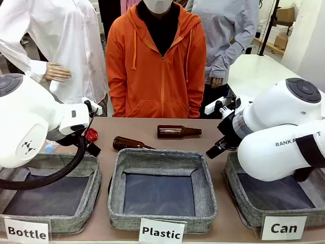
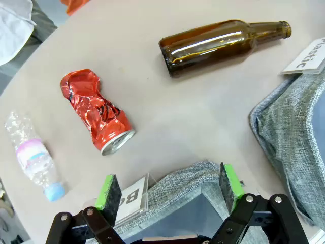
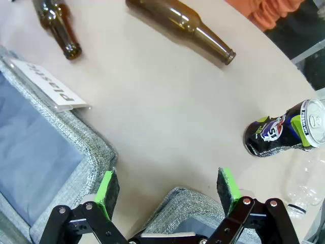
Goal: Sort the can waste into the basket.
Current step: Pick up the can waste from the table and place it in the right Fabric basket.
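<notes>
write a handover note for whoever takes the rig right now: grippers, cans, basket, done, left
Left gripper: open, holds nothing.
Right gripper: open, holds nothing.
Red can: crushed, lying on the table ahead of the left gripper.
Dark can: upright on the table, ahead of the right gripper, beside a plastic bottle.
Basket marked Can: on the robot's right; no can in the part that shows.
Done: nothing yet.
Left: both cans into that basket.

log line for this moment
left end effector open | right end effector open | red can on table | dark can on table
</notes>
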Robot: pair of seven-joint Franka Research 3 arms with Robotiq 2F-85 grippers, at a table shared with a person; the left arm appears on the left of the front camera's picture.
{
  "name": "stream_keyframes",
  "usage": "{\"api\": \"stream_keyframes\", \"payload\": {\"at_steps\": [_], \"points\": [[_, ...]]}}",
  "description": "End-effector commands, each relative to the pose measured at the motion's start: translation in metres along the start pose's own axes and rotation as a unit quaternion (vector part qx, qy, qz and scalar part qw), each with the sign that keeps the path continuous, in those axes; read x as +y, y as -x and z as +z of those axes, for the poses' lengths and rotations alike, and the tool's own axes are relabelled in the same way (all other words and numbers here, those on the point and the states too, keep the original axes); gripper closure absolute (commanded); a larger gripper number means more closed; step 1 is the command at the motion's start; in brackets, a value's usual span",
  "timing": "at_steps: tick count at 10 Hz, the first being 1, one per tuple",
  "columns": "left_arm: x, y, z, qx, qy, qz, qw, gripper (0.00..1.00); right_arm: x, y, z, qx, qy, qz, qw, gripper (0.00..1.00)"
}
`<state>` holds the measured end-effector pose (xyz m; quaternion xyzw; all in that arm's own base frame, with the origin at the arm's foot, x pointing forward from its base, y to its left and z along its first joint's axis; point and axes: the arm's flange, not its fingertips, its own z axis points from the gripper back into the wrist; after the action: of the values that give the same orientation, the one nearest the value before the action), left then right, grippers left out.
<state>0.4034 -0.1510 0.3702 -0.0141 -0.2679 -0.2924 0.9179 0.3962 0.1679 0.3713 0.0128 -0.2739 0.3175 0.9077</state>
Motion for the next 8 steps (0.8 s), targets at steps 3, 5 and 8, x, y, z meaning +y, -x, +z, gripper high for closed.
{"api": "stream_keyframes", "payload": {"at_steps": [3,5,8], "points": [[0.0000,0.0000,0.0001,0.000,0.000,0.000,1.000,0.00,0.0000,0.0000,0.0000,0.000,0.000,0.000,1.000,0.00],[0.0000,0.0000,0.0001,0.000,0.000,0.000,1.000,0.00,0.0000,0.0000,0.0000,0.000,0.000,0.000,1.000,0.00],[0.0000,0.0000,0.0001,0.000,0.000,0.000,1.000,0.00,0.0000,0.0000,0.0000,0.000,0.000,0.000,1.000,0.00]]}}
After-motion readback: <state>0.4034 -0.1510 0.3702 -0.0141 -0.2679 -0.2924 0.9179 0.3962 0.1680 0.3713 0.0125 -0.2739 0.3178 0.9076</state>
